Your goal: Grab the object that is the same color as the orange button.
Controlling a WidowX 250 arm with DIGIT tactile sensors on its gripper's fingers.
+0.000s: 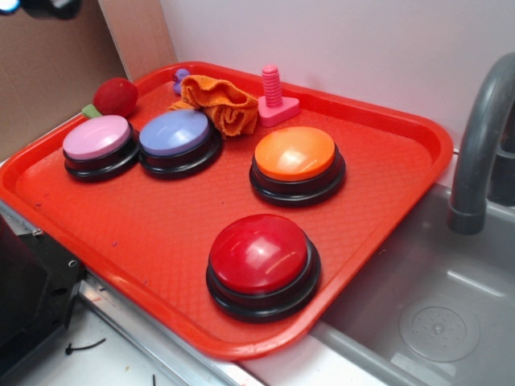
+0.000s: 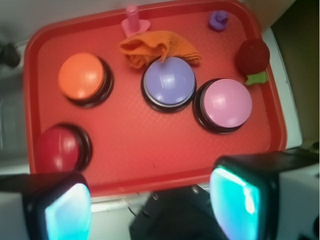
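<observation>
Exterior view: the orange cloth (image 1: 221, 100) lies crumpled at the far side of the red tray (image 1: 402, 153), touching the purple button (image 1: 179, 137) and just beside the pink bolt (image 1: 273, 98). The orange button (image 1: 295, 158) sits to the right.

Wrist view: the gripper (image 2: 150, 205) hangs open, empty, above the tray's near edge, well apart from the cloth.

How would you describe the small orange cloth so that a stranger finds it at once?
Look at the red plastic tray with four round push buttons. Along its far edge, between the purple-topped button and the pink plastic bolt, lies the crumpled orange terry cloth. It is the only soft, folded thing; the orange-domed button is hard and glossy.
</observation>
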